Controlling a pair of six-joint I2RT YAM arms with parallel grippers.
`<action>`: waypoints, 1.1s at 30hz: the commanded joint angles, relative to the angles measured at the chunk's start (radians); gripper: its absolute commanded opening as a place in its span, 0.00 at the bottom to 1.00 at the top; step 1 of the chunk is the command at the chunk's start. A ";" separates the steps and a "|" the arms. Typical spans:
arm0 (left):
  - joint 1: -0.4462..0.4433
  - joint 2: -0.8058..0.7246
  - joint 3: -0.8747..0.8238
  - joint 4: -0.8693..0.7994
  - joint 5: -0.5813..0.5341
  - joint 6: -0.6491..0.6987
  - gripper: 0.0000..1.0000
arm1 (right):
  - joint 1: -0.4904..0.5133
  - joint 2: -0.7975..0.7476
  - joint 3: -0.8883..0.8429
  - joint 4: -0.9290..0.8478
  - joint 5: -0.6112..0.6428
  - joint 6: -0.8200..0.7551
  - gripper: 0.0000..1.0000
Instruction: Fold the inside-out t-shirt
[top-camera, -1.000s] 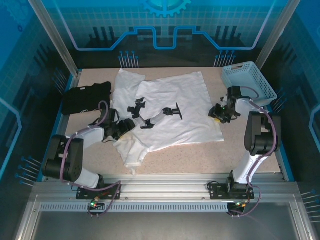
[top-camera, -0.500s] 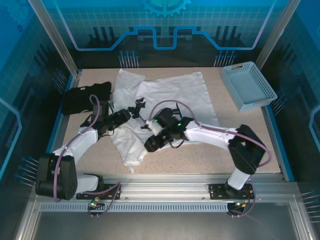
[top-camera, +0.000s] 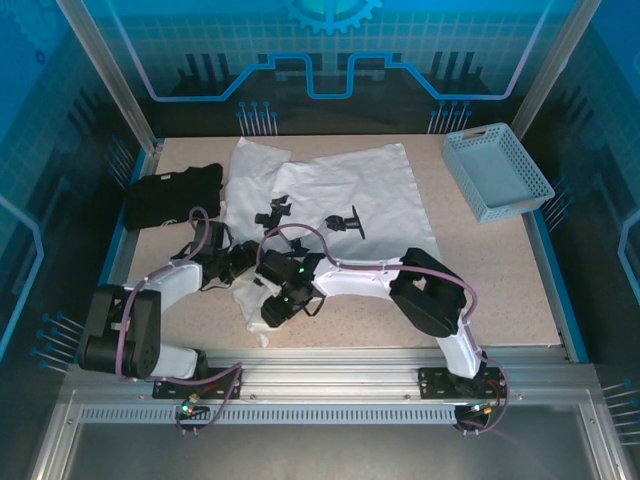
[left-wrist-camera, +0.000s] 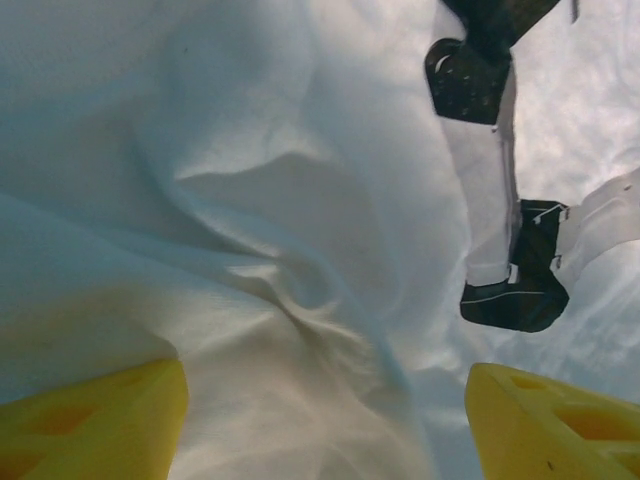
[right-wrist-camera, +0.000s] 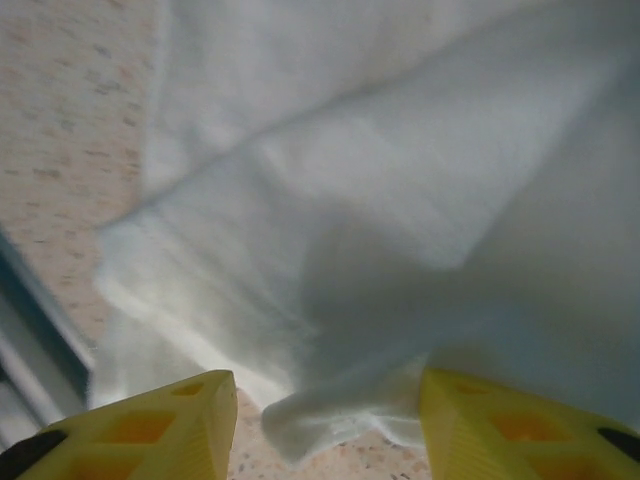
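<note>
T-shirt (top-camera: 350, 200): white, spread on desk (top-camera: 500, 270), long axis near-left to far-right. Left fingers (left-wrist-camera: 90, 420): spread, over rumpled cloth. Right fingers (right-wrist-camera: 150, 430): spread, straddling the near-left corner's edge, pinching nothing; seemingly the nearer arm.

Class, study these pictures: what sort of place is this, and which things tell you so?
Probably a robotics lab work cell, not a home: a left arm and right arm bolted to an aluminium rail, a speckled table walled by blue printed panels, and a white t-shirt laid out.
</note>
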 joint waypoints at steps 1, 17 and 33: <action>0.017 0.019 -0.025 0.046 0.029 -0.004 0.75 | 0.021 0.034 0.023 -0.099 0.092 0.044 0.43; 0.040 0.058 -0.032 0.036 -0.004 0.038 0.75 | -0.048 -0.179 -0.165 -0.116 0.087 0.099 0.08; 0.010 -0.174 0.009 -0.053 0.010 0.041 0.76 | -0.122 -0.213 -0.209 -0.153 0.102 0.031 0.30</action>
